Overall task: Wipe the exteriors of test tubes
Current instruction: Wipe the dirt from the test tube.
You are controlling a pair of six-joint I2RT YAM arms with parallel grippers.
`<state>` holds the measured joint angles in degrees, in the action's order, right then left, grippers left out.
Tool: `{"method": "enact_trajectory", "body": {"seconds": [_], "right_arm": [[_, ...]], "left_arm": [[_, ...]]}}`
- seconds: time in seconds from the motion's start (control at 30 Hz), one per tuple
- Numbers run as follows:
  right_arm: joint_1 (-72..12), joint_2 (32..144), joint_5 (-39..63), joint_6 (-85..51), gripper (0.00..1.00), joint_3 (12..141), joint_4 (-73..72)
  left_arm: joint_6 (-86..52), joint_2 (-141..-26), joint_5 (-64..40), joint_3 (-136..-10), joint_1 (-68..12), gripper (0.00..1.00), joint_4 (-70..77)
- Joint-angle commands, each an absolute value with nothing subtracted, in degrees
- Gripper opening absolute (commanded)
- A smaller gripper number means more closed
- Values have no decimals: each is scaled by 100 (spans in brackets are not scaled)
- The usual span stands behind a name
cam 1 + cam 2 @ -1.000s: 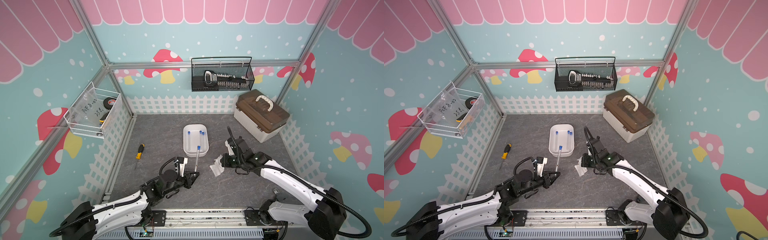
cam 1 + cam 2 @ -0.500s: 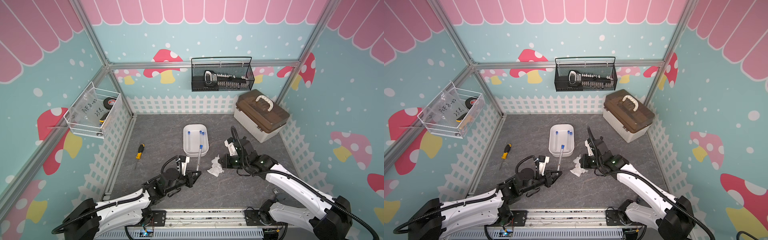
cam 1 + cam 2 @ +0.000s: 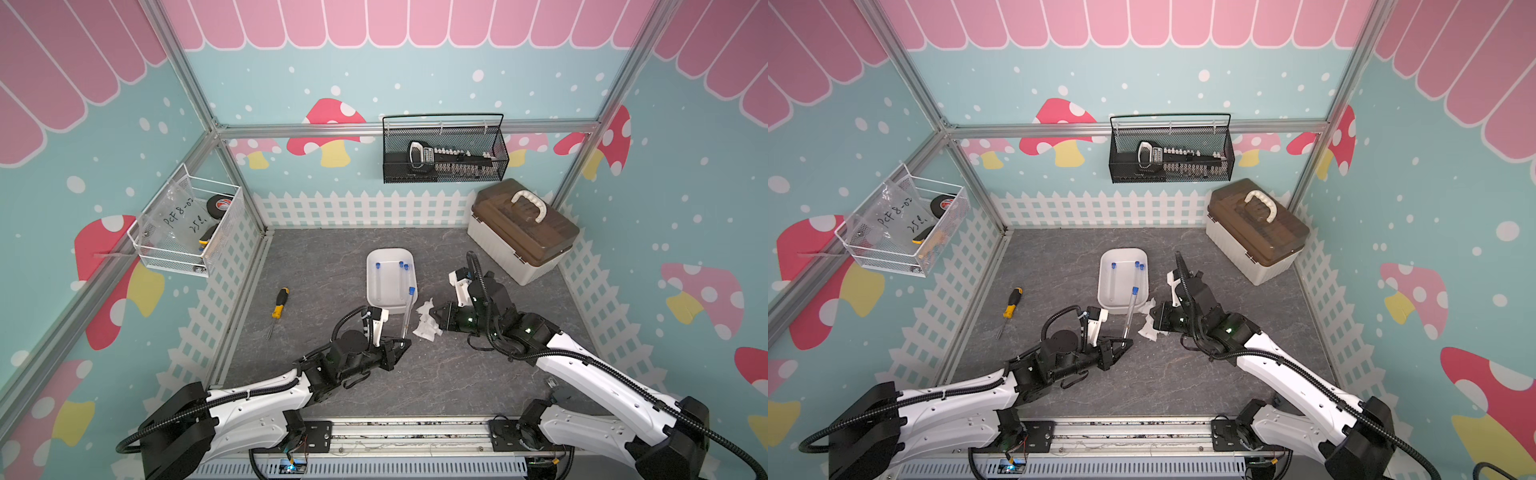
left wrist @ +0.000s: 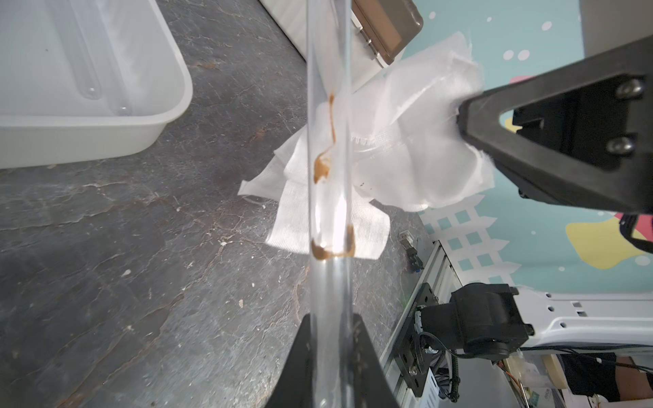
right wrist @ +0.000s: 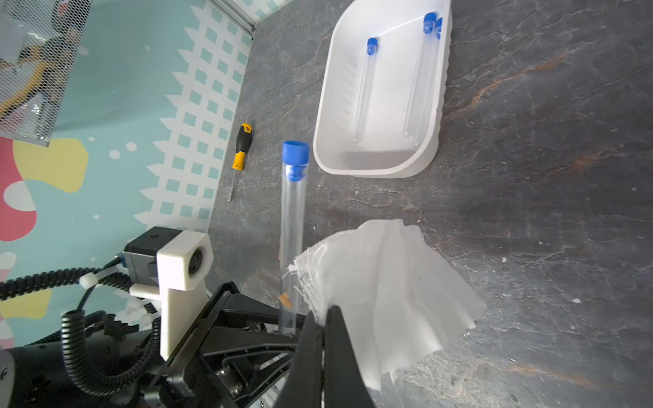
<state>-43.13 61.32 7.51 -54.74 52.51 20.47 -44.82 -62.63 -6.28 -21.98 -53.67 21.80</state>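
My left gripper (image 3: 402, 343) (image 3: 1125, 341) (image 4: 330, 326) is shut on the lower end of a clear test tube (image 3: 407, 313) (image 3: 1129, 313) (image 4: 329, 106) (image 5: 292, 226). The tube stands tilted, blue cap up, with brown smears on its glass. My right gripper (image 3: 436, 318) (image 3: 1155, 320) (image 5: 324, 314) is shut on a crumpled white gauze cloth (image 3: 424, 323) (image 3: 1147, 326) (image 4: 406, 159) (image 5: 388, 289). The cloth hangs right beside the smeared part; I cannot tell whether it touches. Three more capped test tubes (image 3: 402, 276) (image 5: 364, 88) lie in a white tray (image 3: 390, 253) (image 3: 1123, 252) (image 5: 374, 167) just behind.
A yellow-and-black screwdriver (image 3: 279, 302) (image 5: 242, 148) lies on the grey floor to the left. A brown-lidded toolbox (image 3: 521, 232) stands at the back right. A black wire basket (image 3: 444, 153) hangs on the back wall, a white one (image 3: 187, 228) on the left wall.
The right gripper has brought the cloth leftward, closer to the tube, and its arm has risen higher. The left gripper has shifted the tube slightly right.
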Motion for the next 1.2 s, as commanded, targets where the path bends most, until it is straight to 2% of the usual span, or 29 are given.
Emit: {"method": "enact_trajectory", "body": {"seconds": [0.0, 0.47, 1.17], "right_arm": [[-4446, 6159, 466, -5752, 0, 5255, 1613], [-4675, 6447, 741, -5846, 0, 5446, 612], [-4702, 7234, 690, -5739, 0, 5326, 826]], "left_arm": [[-4550, -6483, -733, -2444, -5413, 8, 2472], [-4603, -7183, -949, -2799, -5493, 8, 2742], [-4474, -7040, -1002, -2838, -5651, 8, 2698]]}}
